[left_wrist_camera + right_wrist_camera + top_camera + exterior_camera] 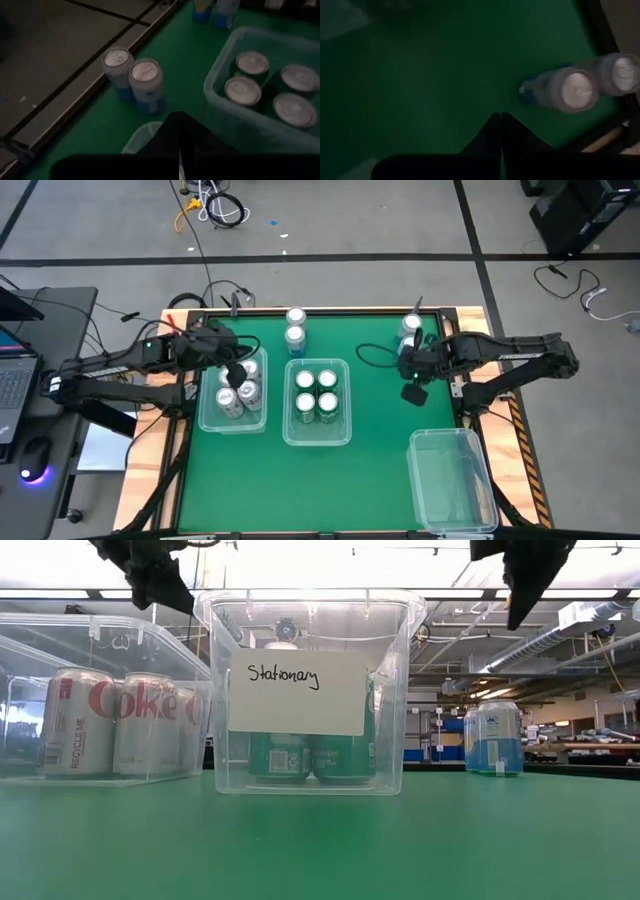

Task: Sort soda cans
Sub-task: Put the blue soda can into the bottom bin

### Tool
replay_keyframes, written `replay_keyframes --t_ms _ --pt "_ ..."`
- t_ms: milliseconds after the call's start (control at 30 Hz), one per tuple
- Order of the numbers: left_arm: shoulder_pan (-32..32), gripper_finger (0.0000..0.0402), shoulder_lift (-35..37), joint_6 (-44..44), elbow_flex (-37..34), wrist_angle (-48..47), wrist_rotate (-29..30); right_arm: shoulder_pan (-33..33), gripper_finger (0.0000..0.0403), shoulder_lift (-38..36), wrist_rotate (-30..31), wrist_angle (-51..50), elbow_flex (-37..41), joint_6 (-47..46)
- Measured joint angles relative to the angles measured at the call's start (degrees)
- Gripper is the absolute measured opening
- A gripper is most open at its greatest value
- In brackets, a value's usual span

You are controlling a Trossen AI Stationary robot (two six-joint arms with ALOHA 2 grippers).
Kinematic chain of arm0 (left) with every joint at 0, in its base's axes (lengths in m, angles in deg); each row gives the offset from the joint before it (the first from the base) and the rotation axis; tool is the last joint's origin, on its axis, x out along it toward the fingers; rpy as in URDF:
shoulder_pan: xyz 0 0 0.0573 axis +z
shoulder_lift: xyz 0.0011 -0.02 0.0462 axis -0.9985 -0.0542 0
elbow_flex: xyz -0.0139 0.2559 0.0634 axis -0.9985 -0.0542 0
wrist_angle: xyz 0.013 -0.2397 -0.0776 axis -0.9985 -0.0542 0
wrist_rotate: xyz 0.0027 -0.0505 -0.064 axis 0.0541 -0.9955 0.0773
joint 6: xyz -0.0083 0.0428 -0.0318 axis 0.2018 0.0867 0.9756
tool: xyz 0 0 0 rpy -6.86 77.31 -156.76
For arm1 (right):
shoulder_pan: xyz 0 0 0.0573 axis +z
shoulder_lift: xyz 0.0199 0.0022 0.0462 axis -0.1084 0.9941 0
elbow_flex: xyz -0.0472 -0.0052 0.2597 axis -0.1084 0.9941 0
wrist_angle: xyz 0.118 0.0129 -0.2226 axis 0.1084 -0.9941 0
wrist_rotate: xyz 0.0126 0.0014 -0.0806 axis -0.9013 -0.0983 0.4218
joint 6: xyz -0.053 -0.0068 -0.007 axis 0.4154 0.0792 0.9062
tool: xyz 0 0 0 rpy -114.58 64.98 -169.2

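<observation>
Both grippers, left gripper (236, 373) and right gripper (413, 392), closed, empty above table.

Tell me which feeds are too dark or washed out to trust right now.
Both wrist views are dim: the green cans in the middle bin and the blue cans show mostly by their bright tops. The low view is backlit, ceiling glare washing out above the label. The high view is evenly lit.

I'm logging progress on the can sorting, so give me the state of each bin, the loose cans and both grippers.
Left bin: holds Coke cans.
Middle bin: four green cans, upright.
Right bin: empty.
Loose blue cans: upright, unsorted.
Left gripper: shut, holding nothing, over left bin.
Right gripper: shut, holding nothing.
</observation>
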Motion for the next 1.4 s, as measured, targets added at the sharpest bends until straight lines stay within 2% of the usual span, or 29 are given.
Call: replay_keyframes --t_ms 67,167,267,467,533,600,733,933,1233,1400 --pt "1.57 0.0 0.02 -1.11 -0.42 0.16 -2.06 -2.82 0.0 -0.15 0.22 1.08 0.0 0.85" --pt "3.66 0.0 0.07 -4.29 -1.91 2.23 -10.35 -7.21 0.0004 -0.09 0.05 2.58 0.03 3.28" --pt "5.01 0.0 0.33 -8.66 -5.02 8.45 -18.71 -10.8 0.0022 -0.14 0.02 5.32 0.04 7.85" --pt "6.9 0.0 0.66 -11.38 -14.4 28.88 -38.76 -17.88 0.0096 -0.22 -1.69 7.58 0.07 10.16" --pt "7.04 0.0 0.67 -11.24 -17.48 35.6 -42.05 -20.27 0.0127 -0.21 -4.03 8.31 0.07 9.58" --pt "7.05 0.0 0.68 -11.0 -19.89 41.01 -42.43 -22.76 0.0158 0.02 -6.18 9.16 0.07 9.42" --pt "7.07 0.0 0.68 -9.06 -23.58 49.47 -42.38 -27.82 0.0216 1.56 -6.28 11.27 0.07 9.44" --pt "7.05 0.0 0.68 -7.84 -24.97 51.9 -42.14 -34.1 0.0271 6.28 -6.26 11.08 0.07 9.8" --pt "7.05 0.0 0.68 -8.09 -24.97 51.37 -42.06 -37.21 0.0291 12.28 -6.26 8.39 0.21 11.0" --pt "7.05 0.0 0.68 -8.33 -24.94 51.08 -41.99 -37.14 0.0288 12.43 -7.37 9.21 4.22 10.73"
